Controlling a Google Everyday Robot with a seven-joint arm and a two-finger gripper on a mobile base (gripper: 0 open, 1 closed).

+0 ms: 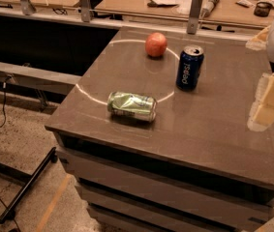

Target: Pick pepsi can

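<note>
While pincer [268,104] hangs at right edge, pepsi can [190,67] upright, apart

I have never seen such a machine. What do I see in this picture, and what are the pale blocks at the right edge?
There is only one camera, and it looks down at a slant on a dark grey table. Where it is mounted is not recorded. The machine is a robot on wheels with one arm. The pale blocks at the right edge belong to its gripper, the "hand" at the end of that arm. It hangs over the right side of the table and touches none of the things there.

Three things are on the table. The blue pepsi can, which the robot should pick, stands upright. A red apple sits behind it to the left. A dented green can lies on its side nearer the front.
</note>
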